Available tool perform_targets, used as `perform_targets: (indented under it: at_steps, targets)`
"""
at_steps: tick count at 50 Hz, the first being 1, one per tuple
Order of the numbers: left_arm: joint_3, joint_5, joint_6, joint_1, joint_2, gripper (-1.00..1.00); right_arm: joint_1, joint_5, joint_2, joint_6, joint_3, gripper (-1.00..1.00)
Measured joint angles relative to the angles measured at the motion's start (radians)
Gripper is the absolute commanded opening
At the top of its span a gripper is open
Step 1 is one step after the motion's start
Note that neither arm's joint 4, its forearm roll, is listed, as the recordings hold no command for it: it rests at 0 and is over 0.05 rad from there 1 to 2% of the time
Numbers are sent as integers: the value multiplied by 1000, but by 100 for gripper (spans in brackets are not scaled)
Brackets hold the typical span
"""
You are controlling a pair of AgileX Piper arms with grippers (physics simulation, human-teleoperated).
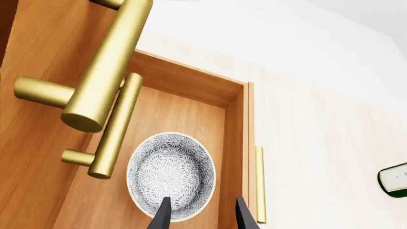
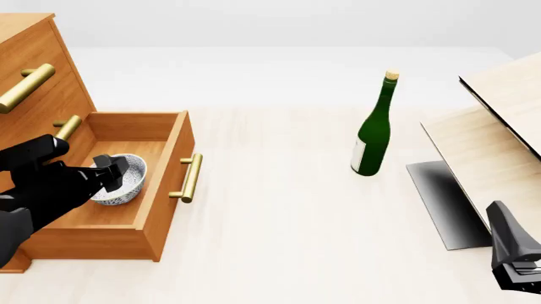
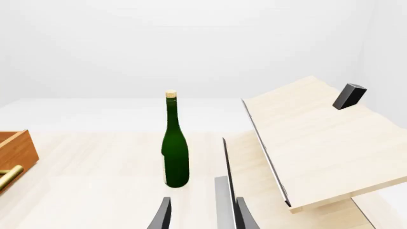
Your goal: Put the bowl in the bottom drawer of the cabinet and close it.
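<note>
Sitting in the pulled-out bottom drawer (image 2: 161, 183) of the cabinet (image 2: 34, 69), the bowl (image 2: 123, 183), with the left end effector (image 2: 108, 171) at its rim, fingers narrowly parted and seemingly straddling the wall; closing remaining; hiding its own contact there; idling parted over the bench (image 2: 279, 221), the right end effector (image 3: 202, 214), cropped.

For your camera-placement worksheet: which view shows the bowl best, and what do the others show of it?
The left wrist view: the bowl is in the lower middle of the picture, patterned inside visible, lying in the open bottom drawer. In the front view the bowl is small and partly hidden by the left hand. The right wrist view shows no bowl.
</note>
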Motion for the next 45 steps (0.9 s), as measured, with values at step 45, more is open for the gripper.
perform_targets:
  at_steps: [45]
  targets:
    - [-68,77,133,-172,-46,100,0,0,0,0,0,100]
